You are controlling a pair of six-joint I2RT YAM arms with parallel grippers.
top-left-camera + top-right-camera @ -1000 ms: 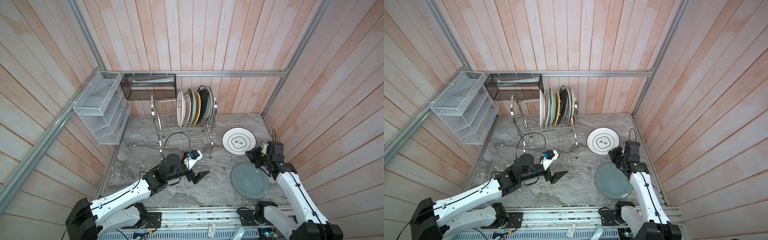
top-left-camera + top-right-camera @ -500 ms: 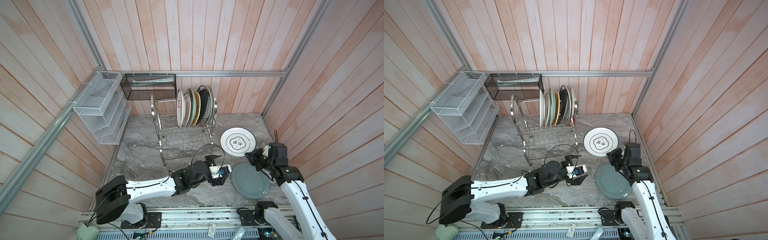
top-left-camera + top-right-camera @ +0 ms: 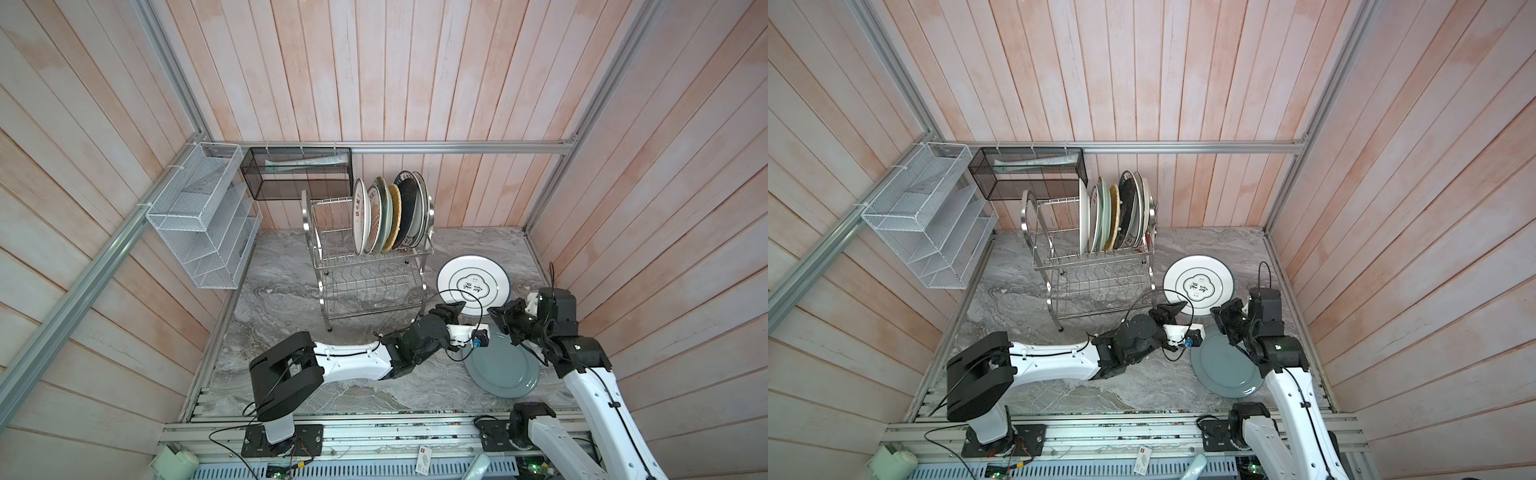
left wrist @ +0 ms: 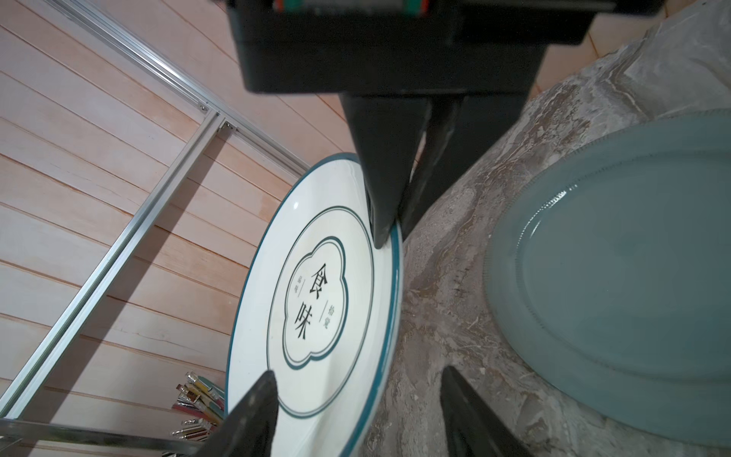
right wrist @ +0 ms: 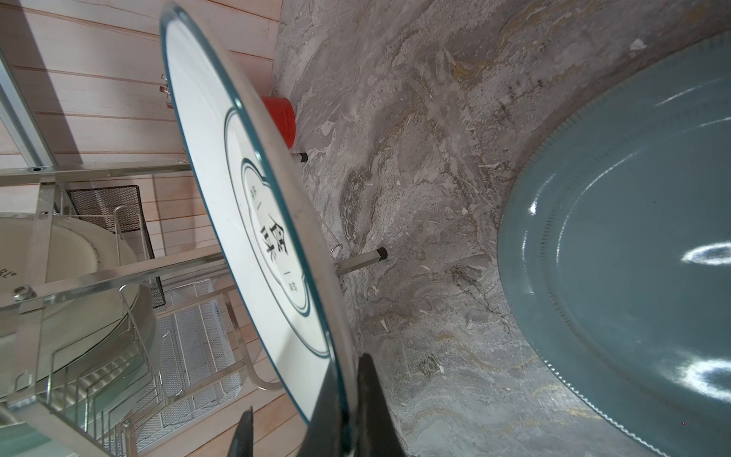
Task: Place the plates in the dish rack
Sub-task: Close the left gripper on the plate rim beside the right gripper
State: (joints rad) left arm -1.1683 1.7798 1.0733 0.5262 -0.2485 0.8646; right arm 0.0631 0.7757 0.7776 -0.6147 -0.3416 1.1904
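Green-rimmed white ceramic plate (image 3: 473, 286), centre-right: likely stiff, slick, breakable; rim pinched by right gripper (image 3: 495, 312), left gripper (image 4: 358, 376) spread astride same near edge, the best hold.

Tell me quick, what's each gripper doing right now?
Left gripper: open, jaws astride the rim of the white plate, not clamped.
Right gripper: shut on the white plate's rim.

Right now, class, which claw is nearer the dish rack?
Left. The left claw straddles the rim of the white plate, close to the dish rack at its front corner. The right claw, shut on the same plate, sits farther out.
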